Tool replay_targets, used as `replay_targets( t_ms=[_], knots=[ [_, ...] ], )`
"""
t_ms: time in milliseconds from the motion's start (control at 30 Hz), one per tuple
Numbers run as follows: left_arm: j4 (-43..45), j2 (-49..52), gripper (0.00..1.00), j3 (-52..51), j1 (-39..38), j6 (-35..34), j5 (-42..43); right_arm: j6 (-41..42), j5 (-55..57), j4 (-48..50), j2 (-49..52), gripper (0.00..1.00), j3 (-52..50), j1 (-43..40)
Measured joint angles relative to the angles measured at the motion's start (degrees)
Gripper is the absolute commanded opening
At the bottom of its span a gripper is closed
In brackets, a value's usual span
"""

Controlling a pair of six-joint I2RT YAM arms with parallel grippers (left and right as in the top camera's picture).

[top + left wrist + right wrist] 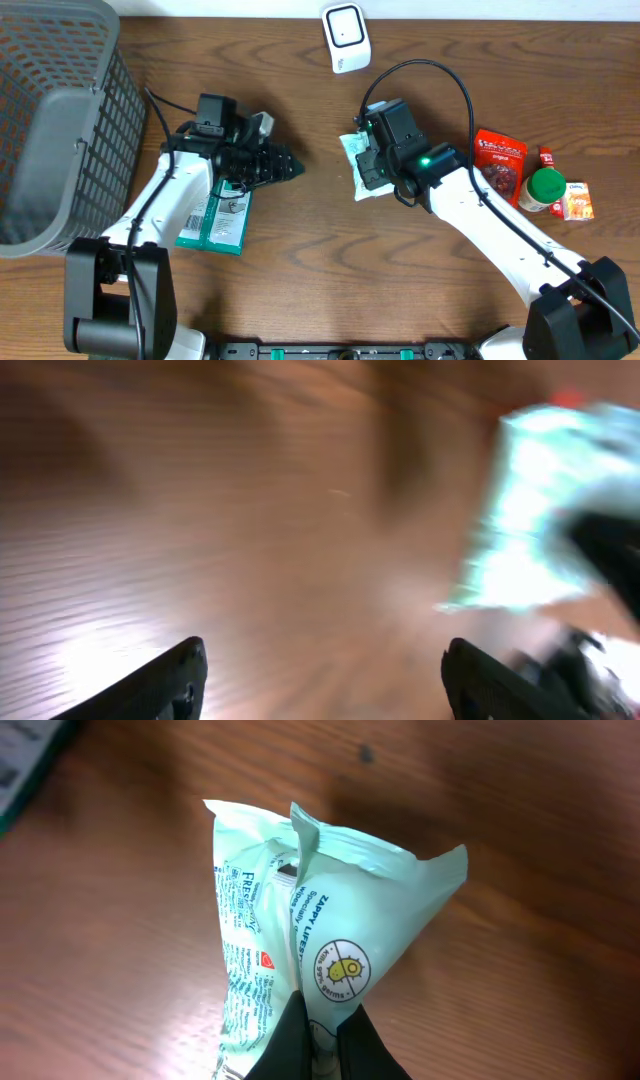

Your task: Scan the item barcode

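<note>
1. Right wrist view: right gripper (322, 1042) is nearest the lens. Its two dark fingertips are pressed together on the lower edge of the pale green packet (335, 920). The pinch sits just below a round yellow-and-white emblem on the wrapper.
2. The packet fans out above the pinch, with a creased seam running up its middle. Printed text runs down its left panel. Wood grain fills the background, and I cannot tell whether the packet touches the table (320, 280).
3. Left wrist view is heavily motion-blurred. Left gripper (325, 680) has its fingers (170, 680) spread wide with only bare wood between them. The packet shows as a pale blur at the right edge.
4. Overhead: the packet is near table centre, on the left side of the right gripper. The left gripper points toward it from the left, with a gap between them.
5. White device (345, 38) stands at the far edge of the table, above the packet and well apart from it.
6. Teal box (215, 222) lies flat under the left arm. Grey mesh basket (60, 120) fills the corner beyond it.
7. At the right edge of the table are a red pouch (498, 160), a green-lidded jar (543, 190) and a small orange box (578, 200), close together.
</note>
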Motion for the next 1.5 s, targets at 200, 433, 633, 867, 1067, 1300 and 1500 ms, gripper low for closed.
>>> replay_targets(
  t_ms=[200,433,633,867,1067,1300,1500],
  knots=[
    [4.85,0.00,0.76,0.00,0.72,6.62,19.52,0.55,-15.91,0.57,-2.75,0.01,-0.04,-5.70],
    [14.05,0.00,0.75,0.04,-0.04,8.70,27.91,0.74,-40.37,2.27,-5.16,0.01,-0.04,-14.34],
    [18.40,0.00,0.59,0.04,-3.10,8.57,29.35,0.85,-49.62,2.67,-5.16,0.01,-0.04,-15.17],
    [25.29,0.00,0.53,0.04,-6.69,5.22,30.21,0.87,-51.23,2.67,-5.14,0.01,-0.04,-15.17],
    [27.98,0.00,0.32,0.04,-6.95,1.84,30.16,0.87,-51.23,2.64,-5.14,0.01,-0.04,-15.17],
    [27.89,0.00,0.19,0.04,-6.88,0.59,29.14,0.87,-51.41,2.69,-5.16,0.01,-0.04,-15.17],
    [27.96,0.00,0.08,0.04,-6.88,0.66,28.72,0.90,-50.97,2.71,-5.16,0.13,-0.04,-15.17]
  ],
)
